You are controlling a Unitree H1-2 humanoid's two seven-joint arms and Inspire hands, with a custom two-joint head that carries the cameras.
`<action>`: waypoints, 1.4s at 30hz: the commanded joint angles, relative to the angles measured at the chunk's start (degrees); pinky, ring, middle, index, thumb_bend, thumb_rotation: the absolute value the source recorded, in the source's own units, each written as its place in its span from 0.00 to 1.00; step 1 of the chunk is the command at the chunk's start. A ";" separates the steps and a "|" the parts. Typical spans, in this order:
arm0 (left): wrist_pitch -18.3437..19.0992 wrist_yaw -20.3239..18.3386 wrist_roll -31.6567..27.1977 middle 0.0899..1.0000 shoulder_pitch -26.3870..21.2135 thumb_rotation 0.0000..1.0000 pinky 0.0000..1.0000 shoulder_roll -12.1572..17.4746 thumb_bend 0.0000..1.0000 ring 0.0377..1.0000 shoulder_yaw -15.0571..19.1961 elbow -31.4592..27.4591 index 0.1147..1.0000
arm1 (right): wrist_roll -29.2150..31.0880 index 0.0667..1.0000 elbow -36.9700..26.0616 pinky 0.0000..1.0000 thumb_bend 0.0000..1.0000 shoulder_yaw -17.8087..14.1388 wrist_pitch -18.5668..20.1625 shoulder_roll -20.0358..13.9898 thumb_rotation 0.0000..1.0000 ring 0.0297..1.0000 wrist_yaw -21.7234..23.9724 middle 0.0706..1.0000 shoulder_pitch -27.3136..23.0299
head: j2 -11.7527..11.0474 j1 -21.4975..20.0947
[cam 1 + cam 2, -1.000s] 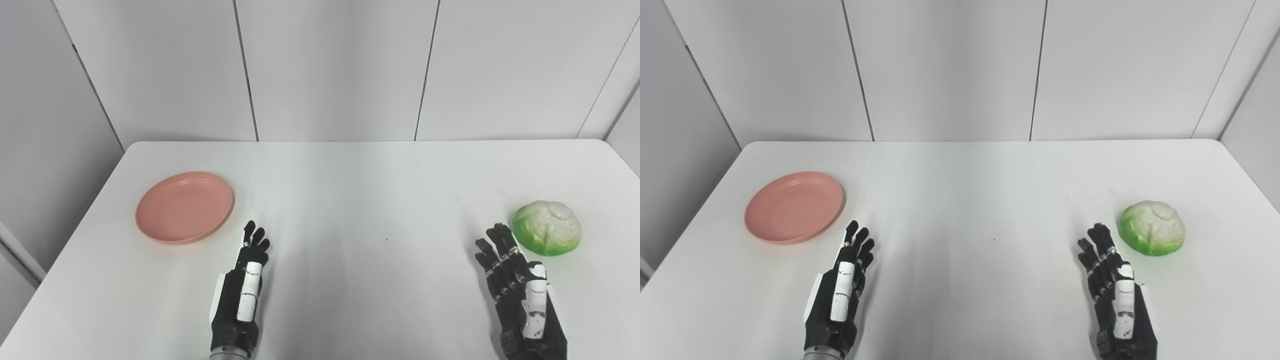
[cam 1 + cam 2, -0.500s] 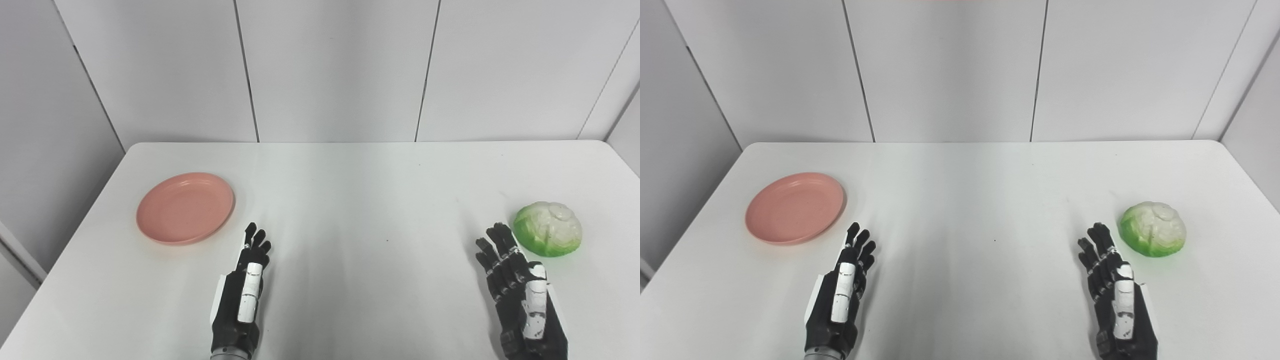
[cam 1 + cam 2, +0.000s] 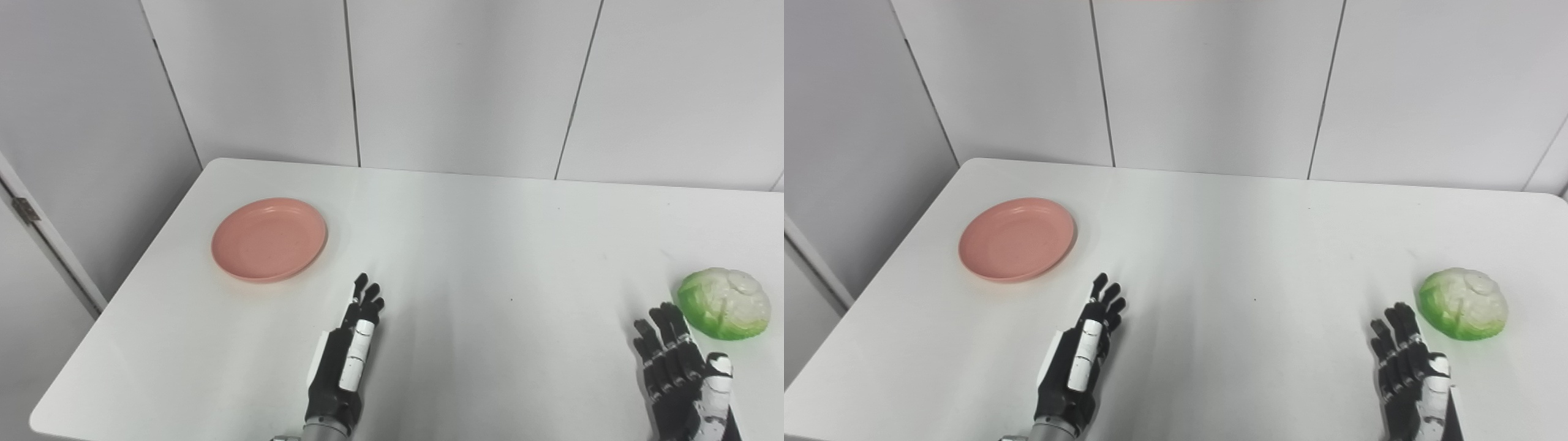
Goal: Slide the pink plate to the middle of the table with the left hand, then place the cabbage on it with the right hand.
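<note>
The pink plate [image 3: 269,239] sits far left on the worktop [image 3: 465,245]. The left robot hand [image 3: 348,358], empty and flat, should press its rim, dragging gently rightward. The cabbage [image 3: 724,303] lies just beyond the empty, outstretched right robot hand [image 3: 683,373].

bright, even light | soft faint shadows on table [image 3: 490,257] — sharp focus — no glare

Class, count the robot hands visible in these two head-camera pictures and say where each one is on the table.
2. The left hand lies open near the table's front edge, below and right of the pink plate. The right hand is open at front right, just short of the cabbage. None seem hidden.
</note>
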 commanded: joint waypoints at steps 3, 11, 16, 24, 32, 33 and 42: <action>-4.03 1.34 0.99 0.99 5.61 0.94 1.00 -0.99 0.73 0.97 -0.47 0.22 1.00 | 1.15 0.95 0.01 1.00 0.78 -0.35 -4.29 -1.64 1.00 0.95 2.41 0.97 3.28 | -0.67 0.51; -7.05 1.39 -0.47 0.98 6.19 0.92 1.00 -1.13 0.73 0.98 -0.58 0.61 1.00 | 1.54 0.94 1.77 1.00 0.79 -0.76 -4.87 -1.61 1.00 0.96 4.32 0.98 3.28 | -2.73 0.65; -9.69 0.80 -2.52 0.95 4.43 0.92 1.00 -0.09 0.73 0.96 1.25 -2.80 1.00 | 0.64 0.93 2.36 1.00 0.79 -0.50 -5.12 -1.00 1.00 0.96 4.35 0.97 3.31 | -3.40 -1.39; -8.10 -1.58 -6.39 0.88 -12.99 0.86 0.89 7.35 0.86 0.87 10.27 -7.43 0.90 | -0.92 0.92 4.03 1.00 0.78 0.14 -6.03 0.03 1.00 0.94 3.79 0.94 2.52 | -3.80 -2.96; -2.82 0.21 -5.65 0.84 -32.89 0.90 0.77 19.25 0.83 0.82 18.69 0.67 0.87 | -1.90 0.91 5.02 0.99 0.78 1.66 -6.92 0.41 1.00 0.93 3.38 0.94 1.91 | -3.48 -3.85; -2.42 0.51 -5.43 0.84 -34.60 0.90 0.78 20.45 0.82 0.82 19.42 2.62 0.88 | -2.03 0.91 5.03 0.99 0.77 1.89 -7.09 0.37 1.00 0.93 3.39 0.94 1.88 | -3.32 -3.90; -7.48 1.78 -2.59 0.88 -46.12 0.91 0.83 30.93 0.82 0.84 23.21 30.38 0.88 | -1.84 0.89 4.26 0.98 0.78 2.47 -7.07 0.30 0.96 0.92 3.07 0.93 2.19 | -2.42 -4.28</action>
